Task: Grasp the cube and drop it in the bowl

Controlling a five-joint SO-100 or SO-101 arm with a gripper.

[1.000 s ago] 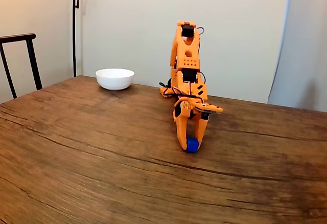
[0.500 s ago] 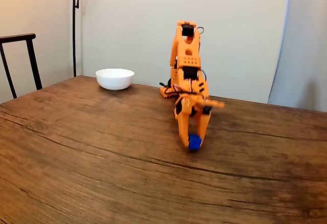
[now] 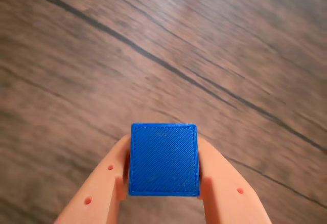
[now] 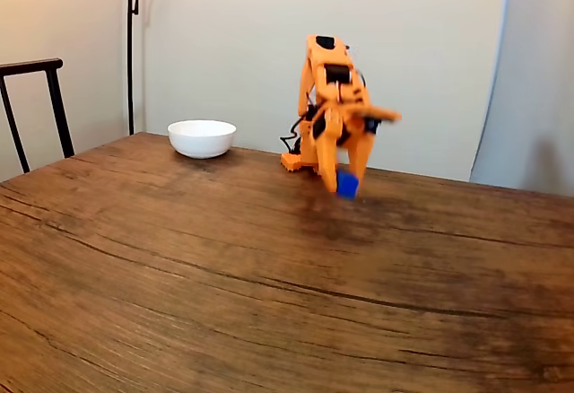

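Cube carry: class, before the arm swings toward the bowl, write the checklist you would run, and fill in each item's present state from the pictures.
1. Cube held between both fingers: ok, the gripper is shut on it in the wrist view.
2. Cube lifted off the table: ok, it hangs above the wood in the fixed view.
3. Grip centred: ok, the cube sits square between the fingertips.
4. Bowl upright and open: ok, on the far left of the table.
5. Path to the bowl free: ok, bare wood lies between.
6. Bowl empty: cannot tell, its inside is hidden.
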